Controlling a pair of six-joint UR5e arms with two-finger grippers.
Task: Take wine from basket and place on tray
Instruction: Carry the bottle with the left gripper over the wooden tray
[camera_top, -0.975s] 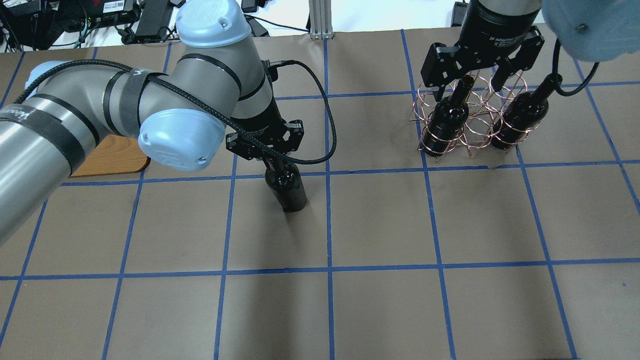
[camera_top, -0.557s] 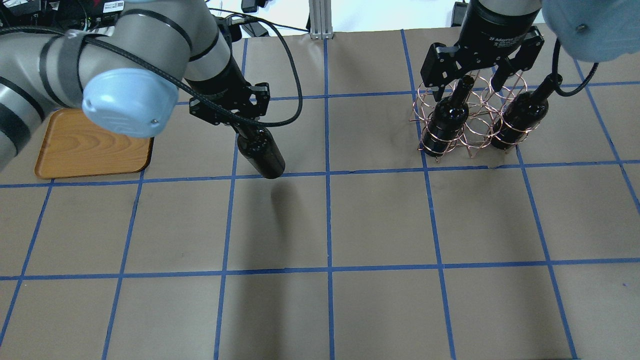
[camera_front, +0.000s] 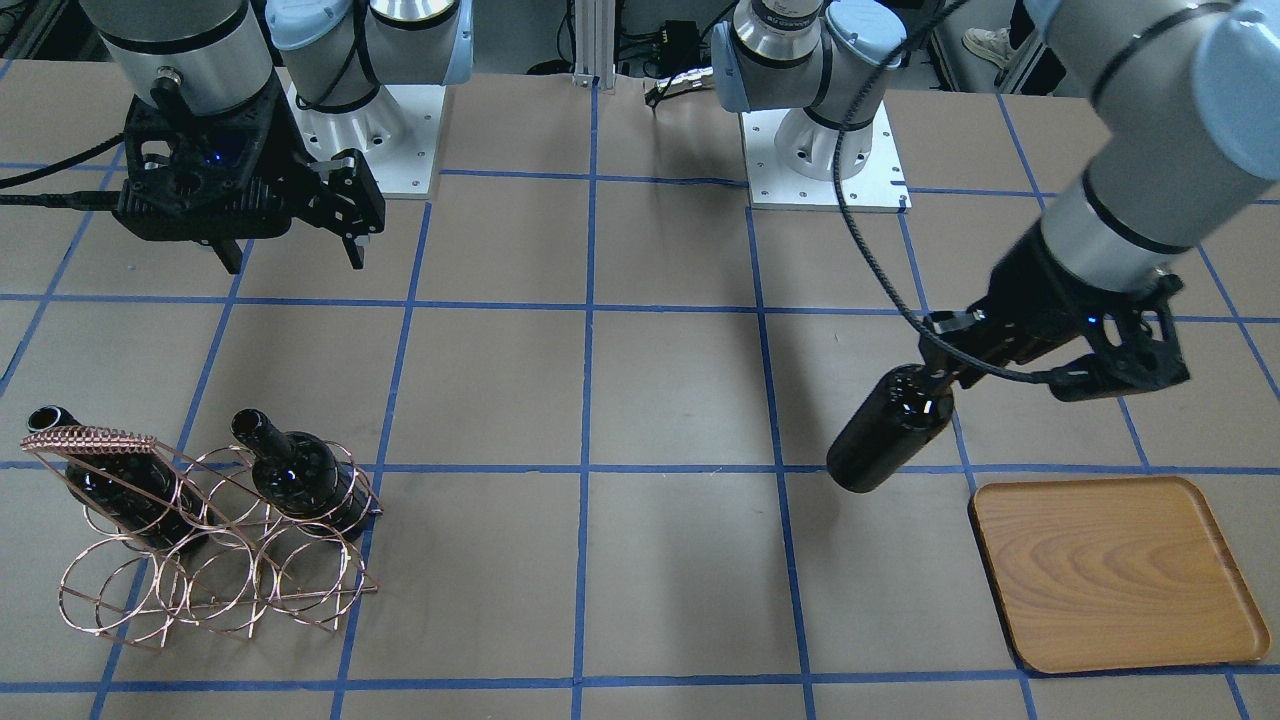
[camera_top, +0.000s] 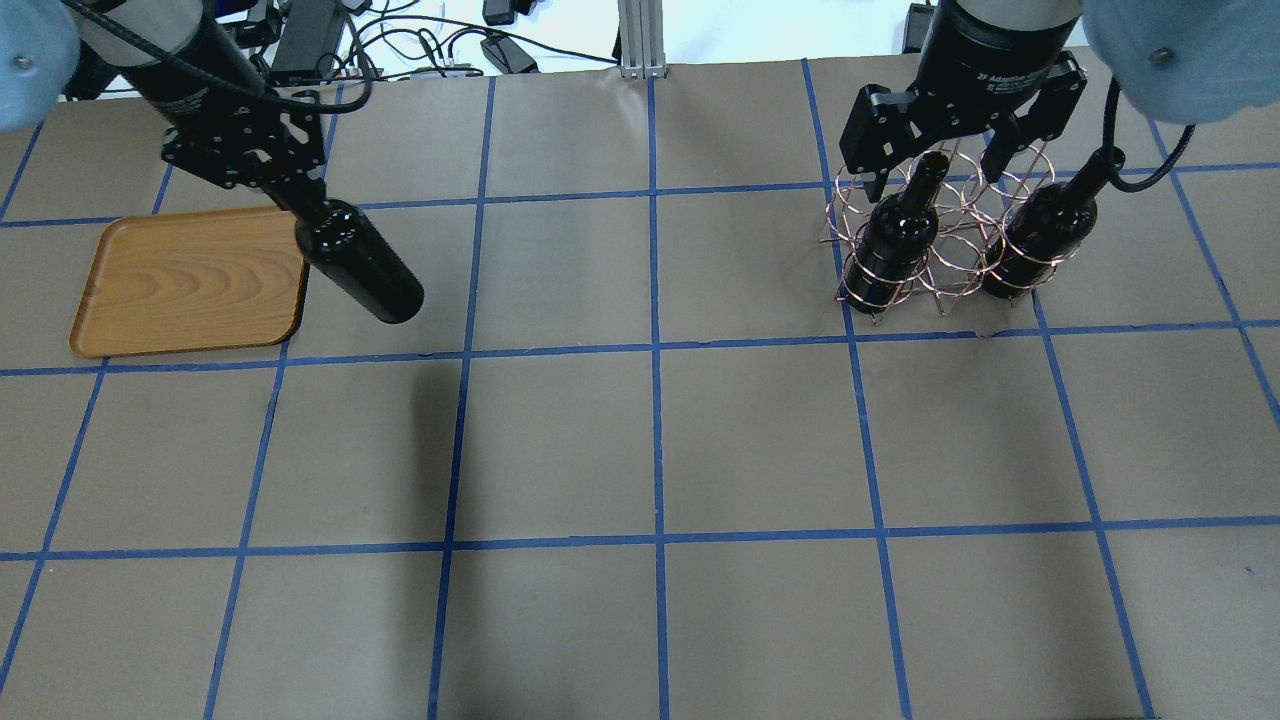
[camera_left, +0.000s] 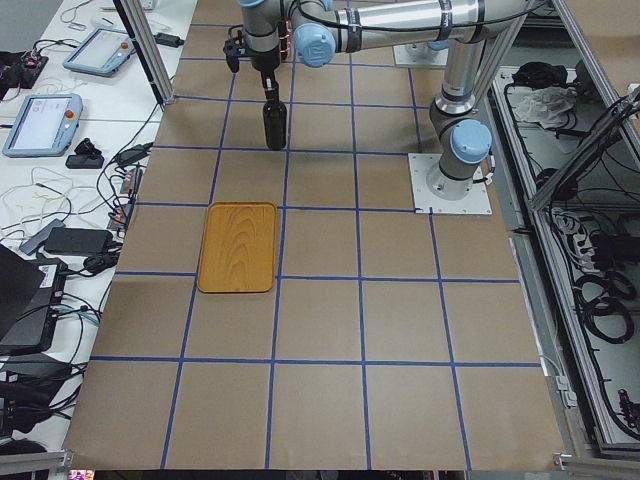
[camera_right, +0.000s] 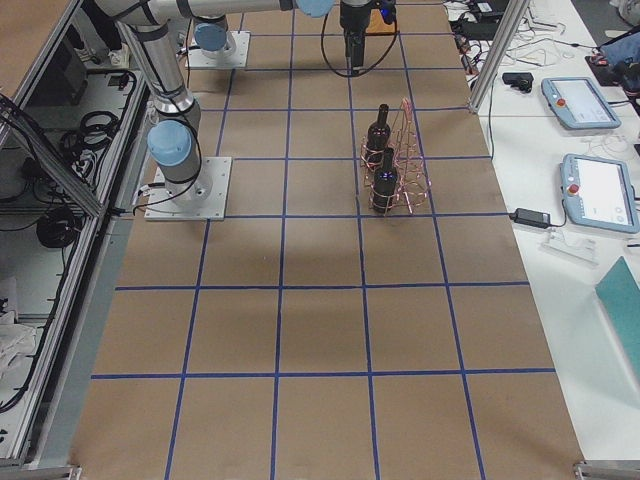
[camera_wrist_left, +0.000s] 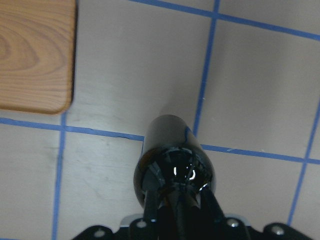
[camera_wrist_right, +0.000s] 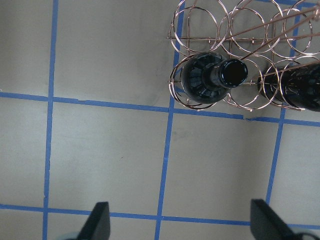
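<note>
Black wine (camera_top: 360, 270) aloft near tray (camera_top: 180, 285)

Shows the tray (camera_top: 190, 285) flat on the table (camera_top: 650, 450) toward the robot's left end, with the basket (camera_front: 210, 560) well apart toward the right end. Finds a bottle (camera_top: 890, 240) standing neck up in the basket's left half and a second bottle (camera_top: 1040, 235) beside it in the right half. Catches the wine (camera_top: 360, 265) tilted above the table, neck in the left gripper (camera_top: 298, 198), near the tray's inner edge. Puts the right gripper (camera_front: 295, 255) high over the table by the basket, clear of both.
</note>
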